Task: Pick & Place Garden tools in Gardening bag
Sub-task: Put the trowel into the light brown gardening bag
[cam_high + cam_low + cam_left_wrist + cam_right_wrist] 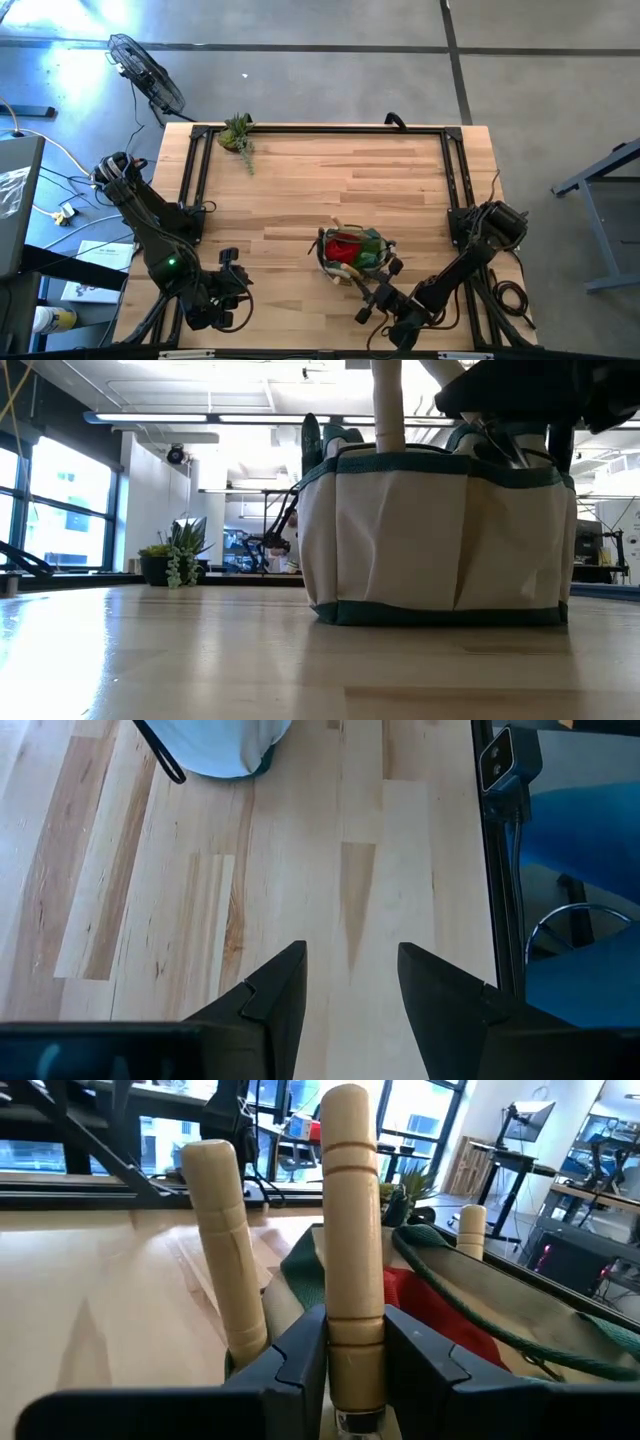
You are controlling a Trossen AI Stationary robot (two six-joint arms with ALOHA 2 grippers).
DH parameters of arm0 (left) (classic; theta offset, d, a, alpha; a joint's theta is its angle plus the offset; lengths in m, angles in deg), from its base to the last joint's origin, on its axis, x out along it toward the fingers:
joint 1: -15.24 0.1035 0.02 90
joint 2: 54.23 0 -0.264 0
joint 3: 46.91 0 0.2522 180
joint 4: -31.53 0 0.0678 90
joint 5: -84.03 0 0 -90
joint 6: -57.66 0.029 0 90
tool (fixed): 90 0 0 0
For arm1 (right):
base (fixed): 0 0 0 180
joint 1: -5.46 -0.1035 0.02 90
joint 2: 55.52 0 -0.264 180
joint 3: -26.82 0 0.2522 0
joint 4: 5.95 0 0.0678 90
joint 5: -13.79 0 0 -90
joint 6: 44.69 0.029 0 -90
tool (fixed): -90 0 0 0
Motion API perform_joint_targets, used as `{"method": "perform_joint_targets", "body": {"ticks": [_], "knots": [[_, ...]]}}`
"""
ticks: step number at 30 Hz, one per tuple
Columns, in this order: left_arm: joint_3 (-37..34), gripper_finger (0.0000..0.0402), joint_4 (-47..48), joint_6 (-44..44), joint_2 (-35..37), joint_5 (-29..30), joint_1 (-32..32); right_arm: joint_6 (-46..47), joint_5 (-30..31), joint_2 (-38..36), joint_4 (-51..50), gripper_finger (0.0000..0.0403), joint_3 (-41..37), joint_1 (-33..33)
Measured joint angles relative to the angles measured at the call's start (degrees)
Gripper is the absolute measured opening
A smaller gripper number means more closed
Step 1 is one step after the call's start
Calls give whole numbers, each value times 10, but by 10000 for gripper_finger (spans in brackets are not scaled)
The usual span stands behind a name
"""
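Observation:
The gardening bag (350, 250) stands right of the table's middle, toward the near edge; in the low view the gardening bag (440, 535) shows its pale pocketed side with green trim. A red glove (430, 1305) and wooden tool handles stick out of it. My right gripper (374, 288) is at the bag's near right side, part open around one upright wooden handle (355, 1210). A second wooden handle (222, 1240) stands just beside it, and a third (470, 1230) farther back. My left gripper (350, 990) hangs open over bare wood near the table's near left corner. My right gripper has the upright wooden handle near its lower end (355, 1335) between its two fingers. The fingers reach in level from the table's near right side and lie across the handle. The handle stands upright above the fingers; its lower end and metal collar show below them.
A leafy plant clump (238, 135) lies at the table's far left corner. Black frame rails (195, 170) run along the left, far and right edges. Bare wood lies between the bag and the plant. A fan (150, 75) stands on the floor beyond the far left corner.

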Motion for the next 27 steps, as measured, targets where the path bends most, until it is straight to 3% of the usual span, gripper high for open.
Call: {"method": "perform_joint_targets", "body": {"ticks": [8, 13, 27], "knots": [[0, 152, 0, 0, 0, 0, 0, -43, 4, -1, 1, 82, 0, -17], [0, 152, 0, 0, 0, 0, 0, -57, 88, -2, 7, 75, 0, -54], [0, 152, 0, 0, 0, -2, 0, 39, 58, -2, -47, 77, 0, -60]]}}
